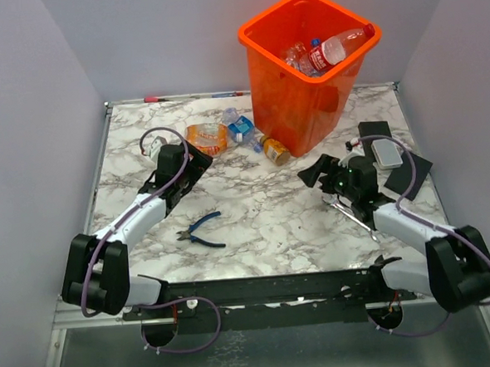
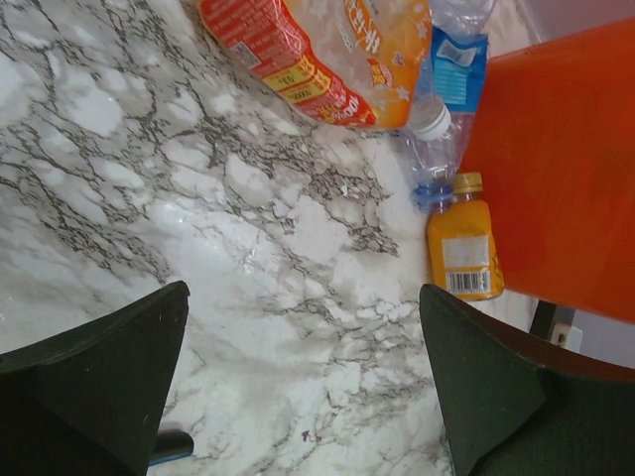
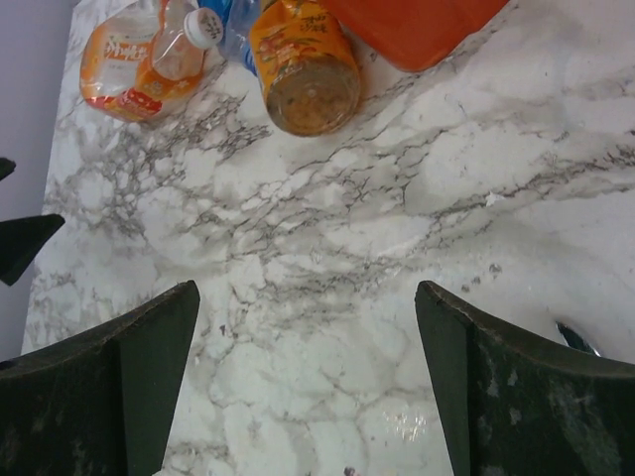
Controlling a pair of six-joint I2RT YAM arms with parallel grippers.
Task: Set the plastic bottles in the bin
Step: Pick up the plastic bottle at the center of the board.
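Left claw [image 2: 303,293], right claw [image 3: 306,288] spread, empty — open marble [image 1: 263,207] reaches three bottles [image 1: 240,130] beside the bin [image 1: 294,106].

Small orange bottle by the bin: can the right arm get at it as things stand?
Probably yes. The right gripper is open and empty, facing the small orange bottle across a bare stretch of table. The bin stands right beside the bottle and may crowd one finger.
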